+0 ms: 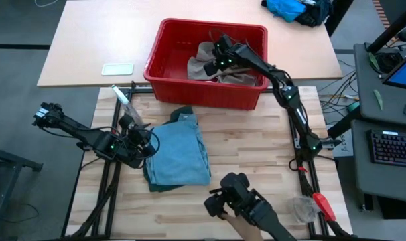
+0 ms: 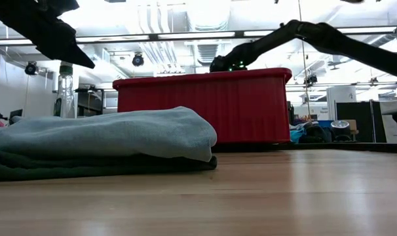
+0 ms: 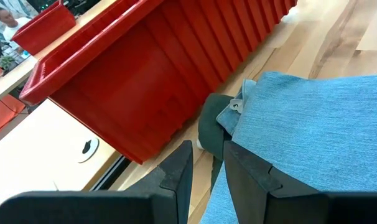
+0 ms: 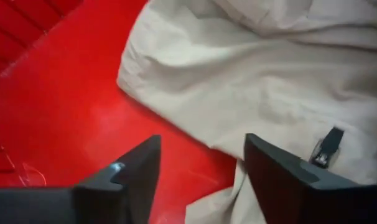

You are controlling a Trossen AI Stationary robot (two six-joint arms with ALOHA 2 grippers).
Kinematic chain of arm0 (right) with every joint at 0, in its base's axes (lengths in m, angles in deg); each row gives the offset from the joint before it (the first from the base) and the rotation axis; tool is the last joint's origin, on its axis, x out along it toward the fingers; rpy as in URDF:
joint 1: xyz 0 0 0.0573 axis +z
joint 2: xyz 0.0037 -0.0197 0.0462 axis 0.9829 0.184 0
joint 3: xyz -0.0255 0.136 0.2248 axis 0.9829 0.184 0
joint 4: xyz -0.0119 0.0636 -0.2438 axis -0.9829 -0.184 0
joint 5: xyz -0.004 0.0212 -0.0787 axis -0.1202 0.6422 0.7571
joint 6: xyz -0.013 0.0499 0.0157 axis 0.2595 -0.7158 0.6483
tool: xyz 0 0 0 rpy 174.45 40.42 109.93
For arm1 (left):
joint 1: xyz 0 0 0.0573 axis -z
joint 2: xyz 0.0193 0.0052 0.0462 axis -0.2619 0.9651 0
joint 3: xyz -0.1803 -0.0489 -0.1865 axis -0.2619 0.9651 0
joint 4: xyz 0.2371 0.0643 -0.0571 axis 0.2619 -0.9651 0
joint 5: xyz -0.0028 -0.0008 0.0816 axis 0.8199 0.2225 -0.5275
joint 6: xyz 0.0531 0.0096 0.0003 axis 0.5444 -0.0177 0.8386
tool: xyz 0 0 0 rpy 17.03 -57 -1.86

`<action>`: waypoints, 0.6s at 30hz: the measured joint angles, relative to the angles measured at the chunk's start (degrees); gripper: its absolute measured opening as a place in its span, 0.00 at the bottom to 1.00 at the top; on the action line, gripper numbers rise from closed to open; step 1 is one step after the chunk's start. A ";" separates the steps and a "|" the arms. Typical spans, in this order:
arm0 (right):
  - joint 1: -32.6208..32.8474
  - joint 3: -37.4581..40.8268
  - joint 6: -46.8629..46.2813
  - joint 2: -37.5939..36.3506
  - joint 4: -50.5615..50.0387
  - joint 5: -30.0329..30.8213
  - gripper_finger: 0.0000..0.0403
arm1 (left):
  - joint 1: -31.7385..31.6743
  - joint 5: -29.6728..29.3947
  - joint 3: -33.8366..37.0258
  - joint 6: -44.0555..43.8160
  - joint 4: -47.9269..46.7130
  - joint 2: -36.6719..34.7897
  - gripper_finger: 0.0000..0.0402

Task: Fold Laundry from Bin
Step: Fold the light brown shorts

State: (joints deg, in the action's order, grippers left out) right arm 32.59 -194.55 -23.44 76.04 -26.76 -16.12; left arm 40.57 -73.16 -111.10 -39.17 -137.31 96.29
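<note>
The red bin stands at the table's far middle, and a khaki garment lies crumpled on its floor. My right gripper reaches down into the bin, open. Its fingers stand just above the garment's edge and the bare red floor. Folded light blue denim lies on dark green shorts on the wooden table in front of the bin. My left gripper hovers at the stack's left side, slightly open, with nothing between its fingers.
At the near edge a person's hand holds a dark device. A clear bottle stands left of the bin and a white flat item lies on the far table. A bright blue cloth heap lies far right.
</note>
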 joint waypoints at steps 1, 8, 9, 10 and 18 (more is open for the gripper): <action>0.02 0.00 0.04 0.24 -0.47 0.00 0.57 | 0.00 0.01 0.00 0.00 -0.02 0.00 0.19; -0.45 0.02 0.20 2.63 -7.07 -0.07 0.74 | 0.00 0.01 0.02 -0.02 -0.02 0.00 0.19; -0.59 0.04 0.40 3.19 -8.21 -0.24 0.76 | 0.00 0.01 0.02 -0.02 0.00 0.00 0.19; -0.62 0.04 0.61 3.76 -9.23 -0.27 0.77 | 0.00 0.01 0.02 -0.02 -0.02 0.00 0.19; -1.22 -0.09 2.45 7.83 -12.62 -0.51 0.82 | 0.01 -0.01 0.11 -0.37 0.00 0.00 0.19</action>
State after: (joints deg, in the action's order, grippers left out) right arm 31.37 -194.64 -20.98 83.87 -39.38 -16.64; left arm 40.58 -73.17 -110.99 -39.54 -137.31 96.29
